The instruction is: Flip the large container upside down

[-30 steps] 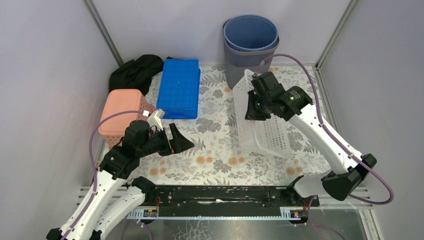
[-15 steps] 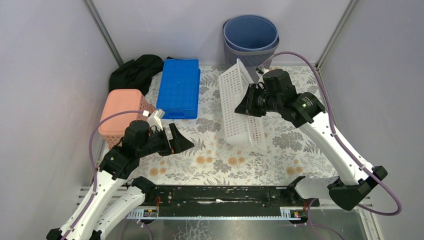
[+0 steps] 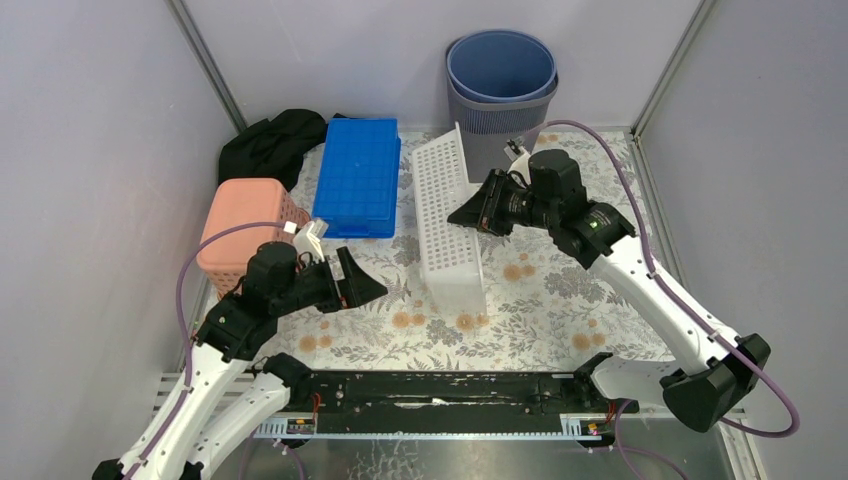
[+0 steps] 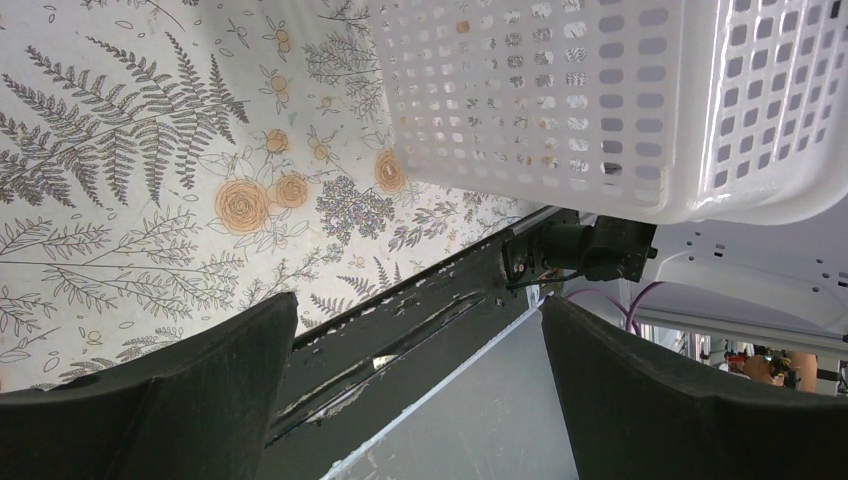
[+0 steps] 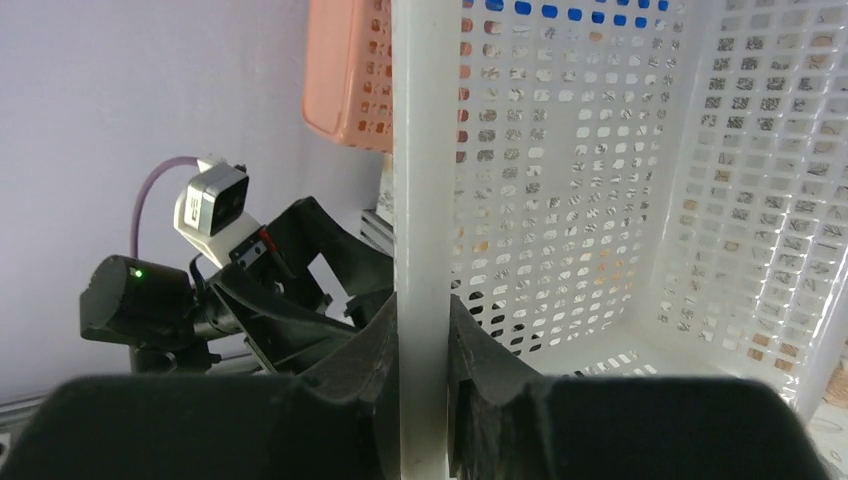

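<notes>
The large container is a white perforated basket (image 3: 445,225). It stands tipped on one long side in the middle of the floral table, its opening facing right. My right gripper (image 3: 470,215) is shut on its upper long rim (image 5: 422,200), one finger on each side of the rim (image 5: 422,330). The basket's inside (image 5: 600,200) fills the right half of the right wrist view. My left gripper (image 3: 365,285) hovers open and holds nothing, to the left of the basket and apart from it. In the left wrist view the basket (image 4: 560,100) lies beyond the spread fingers (image 4: 415,310).
A blue-grey bin (image 3: 500,85) stands at the back, just behind the basket. A blue crate (image 3: 357,177), black cloth (image 3: 272,145) and a pink basket (image 3: 245,225) occupy the back left. Grey walls enclose the table on three sides.
My right arm has swung the white basket leftward and rolled it further over, from leaning at the right to standing on its side mid-table. The left arm has not moved.
</notes>
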You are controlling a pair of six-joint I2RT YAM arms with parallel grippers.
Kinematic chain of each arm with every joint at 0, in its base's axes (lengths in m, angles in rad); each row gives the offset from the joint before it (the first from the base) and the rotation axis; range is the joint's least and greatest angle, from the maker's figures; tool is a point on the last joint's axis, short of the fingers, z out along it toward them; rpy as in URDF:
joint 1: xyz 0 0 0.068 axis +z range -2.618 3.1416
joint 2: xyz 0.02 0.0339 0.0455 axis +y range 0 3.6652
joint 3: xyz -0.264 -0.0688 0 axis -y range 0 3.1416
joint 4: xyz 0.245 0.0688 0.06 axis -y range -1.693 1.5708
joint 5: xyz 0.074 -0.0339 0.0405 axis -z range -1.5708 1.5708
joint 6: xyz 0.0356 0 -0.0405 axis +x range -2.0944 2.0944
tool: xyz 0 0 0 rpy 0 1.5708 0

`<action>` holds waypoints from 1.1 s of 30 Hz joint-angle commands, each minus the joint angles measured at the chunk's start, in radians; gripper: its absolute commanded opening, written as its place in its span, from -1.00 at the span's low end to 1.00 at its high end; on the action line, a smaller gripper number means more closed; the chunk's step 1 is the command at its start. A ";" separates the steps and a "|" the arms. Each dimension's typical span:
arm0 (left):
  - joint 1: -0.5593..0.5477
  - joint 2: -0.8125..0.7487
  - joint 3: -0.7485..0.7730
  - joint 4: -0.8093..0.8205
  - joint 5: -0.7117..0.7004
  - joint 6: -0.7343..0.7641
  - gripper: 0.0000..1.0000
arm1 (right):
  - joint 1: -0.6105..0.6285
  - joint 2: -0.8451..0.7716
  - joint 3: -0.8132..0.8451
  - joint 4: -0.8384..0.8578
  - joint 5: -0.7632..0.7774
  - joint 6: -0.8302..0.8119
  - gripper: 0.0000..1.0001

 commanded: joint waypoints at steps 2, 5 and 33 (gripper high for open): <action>-0.007 -0.019 0.041 -0.006 -0.010 0.001 1.00 | -0.071 -0.053 -0.061 0.292 -0.154 0.106 -1.00; -0.006 -0.024 0.042 -0.008 -0.015 0.001 1.00 | -0.128 -0.074 -0.139 0.411 -0.230 0.176 -1.00; -0.007 -0.003 0.062 -0.029 -0.011 0.019 1.00 | -0.368 0.121 -0.733 1.913 -0.406 0.961 -1.00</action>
